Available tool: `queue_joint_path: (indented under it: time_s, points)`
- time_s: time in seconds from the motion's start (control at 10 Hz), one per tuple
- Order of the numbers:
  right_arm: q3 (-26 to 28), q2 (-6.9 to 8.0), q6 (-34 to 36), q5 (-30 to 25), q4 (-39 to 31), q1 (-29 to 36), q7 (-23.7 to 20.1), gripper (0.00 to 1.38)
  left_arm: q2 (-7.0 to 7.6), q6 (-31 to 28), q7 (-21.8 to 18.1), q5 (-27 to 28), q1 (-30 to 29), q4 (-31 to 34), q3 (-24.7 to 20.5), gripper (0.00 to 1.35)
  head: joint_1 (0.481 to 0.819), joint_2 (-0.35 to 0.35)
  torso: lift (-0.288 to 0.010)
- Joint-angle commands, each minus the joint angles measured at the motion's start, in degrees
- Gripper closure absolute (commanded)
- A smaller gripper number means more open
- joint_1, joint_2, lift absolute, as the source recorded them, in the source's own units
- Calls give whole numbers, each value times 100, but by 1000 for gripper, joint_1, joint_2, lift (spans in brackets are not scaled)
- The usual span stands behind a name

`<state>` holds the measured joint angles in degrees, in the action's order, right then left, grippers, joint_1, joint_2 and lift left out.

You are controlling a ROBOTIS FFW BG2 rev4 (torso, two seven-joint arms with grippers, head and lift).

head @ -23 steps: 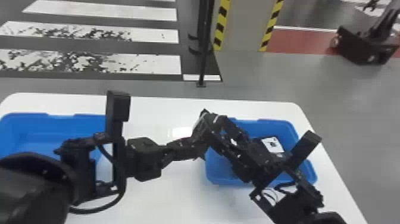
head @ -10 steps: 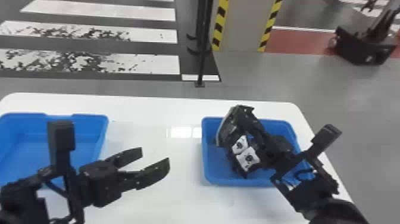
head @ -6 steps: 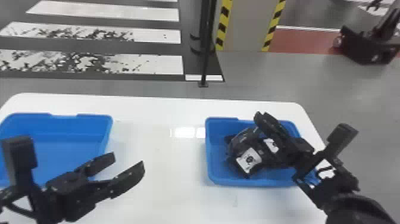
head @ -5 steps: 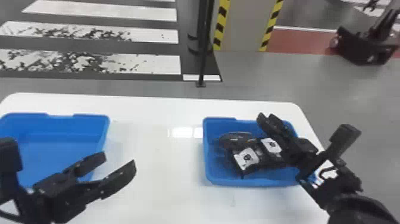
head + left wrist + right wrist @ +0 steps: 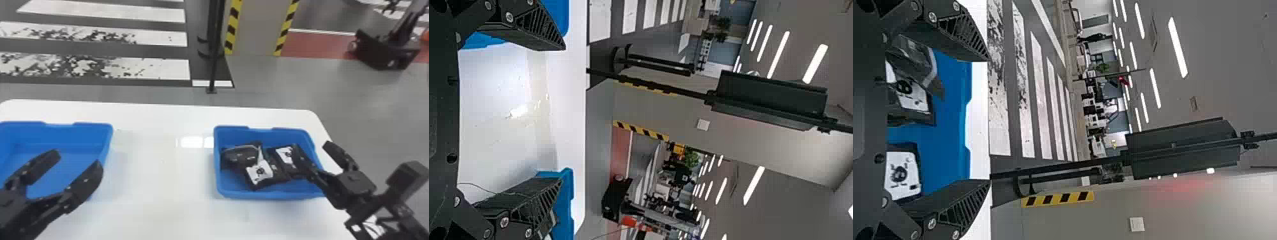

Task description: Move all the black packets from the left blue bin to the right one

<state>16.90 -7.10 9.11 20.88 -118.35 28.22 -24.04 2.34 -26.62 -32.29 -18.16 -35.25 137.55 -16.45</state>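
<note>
Blue bins (image 5: 271, 195), two; hands (image 5: 77, 159), two

Table (image 5: 166, 204), white, glossy, far corners rounded; pale patches mid-surface, probably reflected light. Directly upon it: two open bins, well apart: left blue bin (image 5: 92, 124), at left; right blue bin (image 5: 271, 195), near right edge.

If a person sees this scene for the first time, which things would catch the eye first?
Probably the two blue bins on the white table, one at each side; the right one holds black packets with white labels. Next, the black left gripper, open over the left bin's near edge, and the striped yellow-black edging behind the table.
</note>
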Motion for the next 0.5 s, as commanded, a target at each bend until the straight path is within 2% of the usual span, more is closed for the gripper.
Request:
queue_joint_path:
  time_s: [0.0,0.1,0.2,0.4]
  points:
    - [1,209,-279,-145,-547,680,31,128,-111,595,39,91,-356,5,-171,179,695,-122,-150]
    - [1,323,-644,-248,-871,1073,84,131,-155,961,74,194,-511,5,-251,179,695,-98,-150]
    - [1,402,-729,-339,-1180,1397,128,131,-234,1270,153,262,-694,5,-331,179,695,-75,-150]
    - [-91,490,-884,-499,-1757,1959,172,131,-249,1439,294,468,-905,5,-446,180,695,-24,-150]
